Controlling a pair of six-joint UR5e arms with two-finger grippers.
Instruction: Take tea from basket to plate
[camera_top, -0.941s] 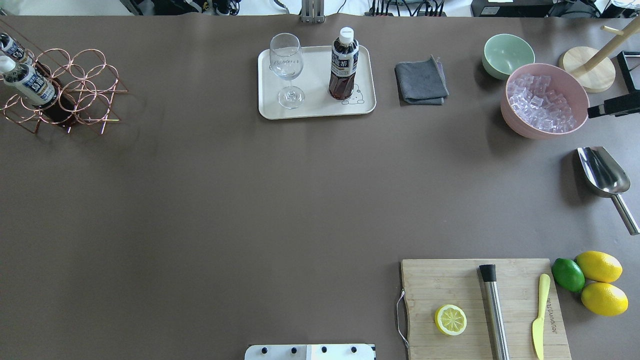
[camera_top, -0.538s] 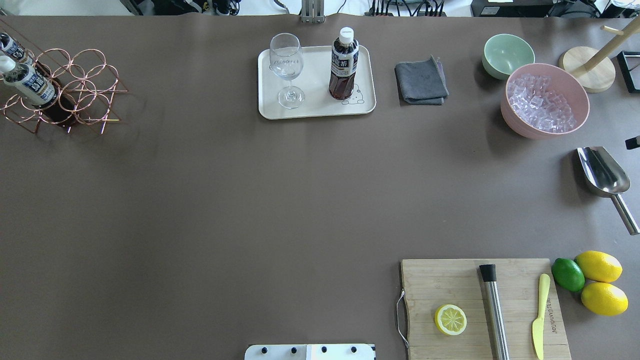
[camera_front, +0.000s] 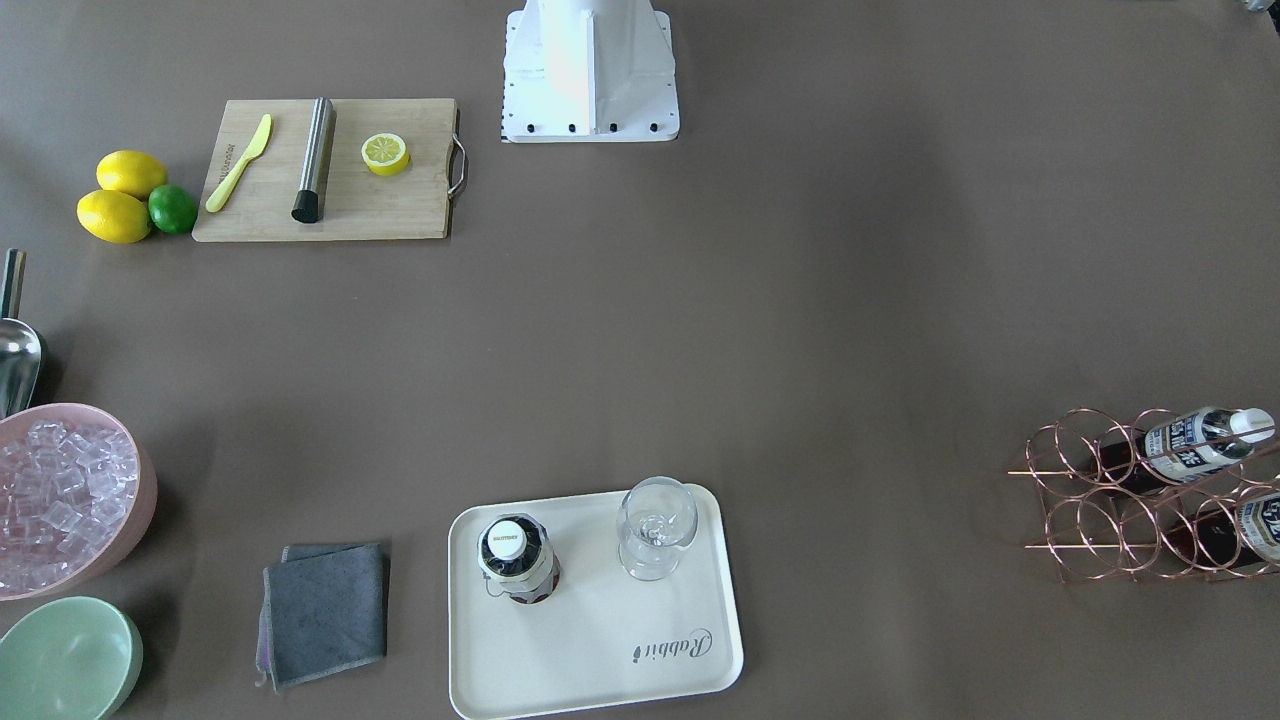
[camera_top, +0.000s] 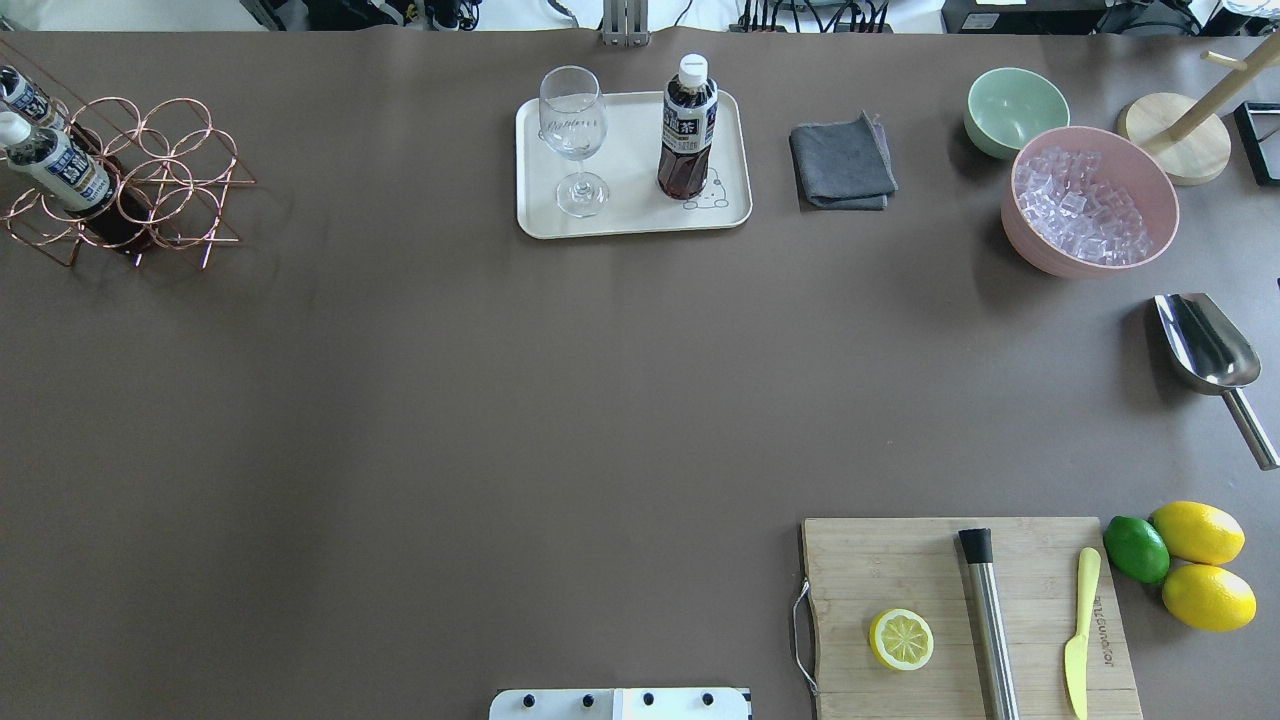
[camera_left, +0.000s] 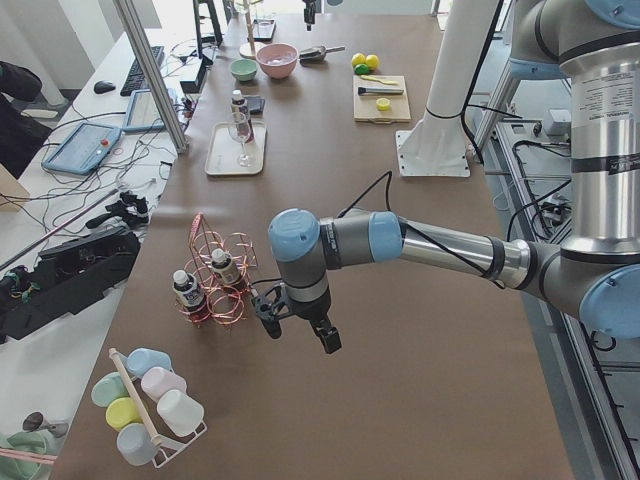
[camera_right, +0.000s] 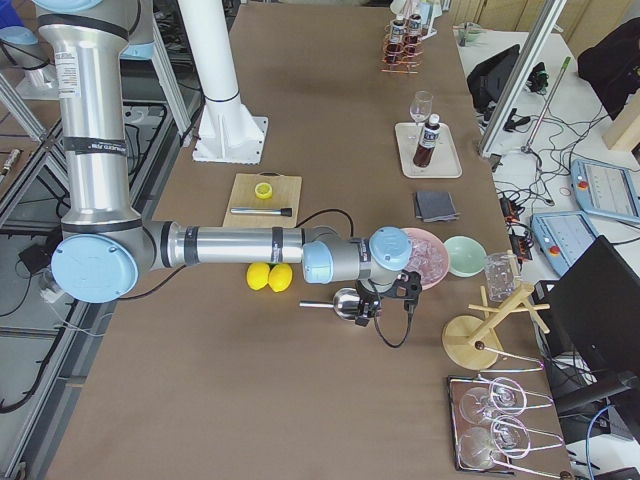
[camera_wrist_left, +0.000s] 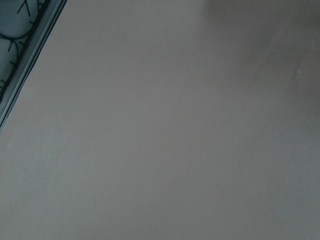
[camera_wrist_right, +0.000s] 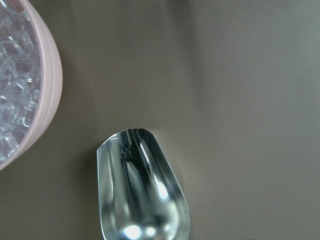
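Note:
One tea bottle (camera_top: 687, 130) stands upright on the cream plate (camera_top: 630, 215), to the right of a clear wine glass (camera_top: 573, 130); it also shows in the front view (camera_front: 515, 560). Two more tea bottles (camera_top: 55, 165) lean in the copper wire basket (camera_top: 170, 180) at the table's far left. My left gripper (camera_left: 298, 328) shows only in the exterior left view, hanging above bare table beside the basket (camera_left: 215, 270). My right gripper (camera_right: 390, 300) shows in the exterior right and left views, over the metal scoop (camera_right: 345, 303). Both are open.
A grey cloth (camera_top: 842, 160), a pale green bowl (camera_top: 1015, 105) and a pink bowl of ice (camera_top: 1090, 200) sit right of the plate. The scoop (camera_top: 1205, 345) lies near the right edge. A cutting board (camera_top: 960, 610) with half a lemon, a muddler and a knife is front right.
The right gripper's dark tip, at the overhead view's right edge by the pink bowl, slid toward the robot and has left that view. Nothing on the table moved.

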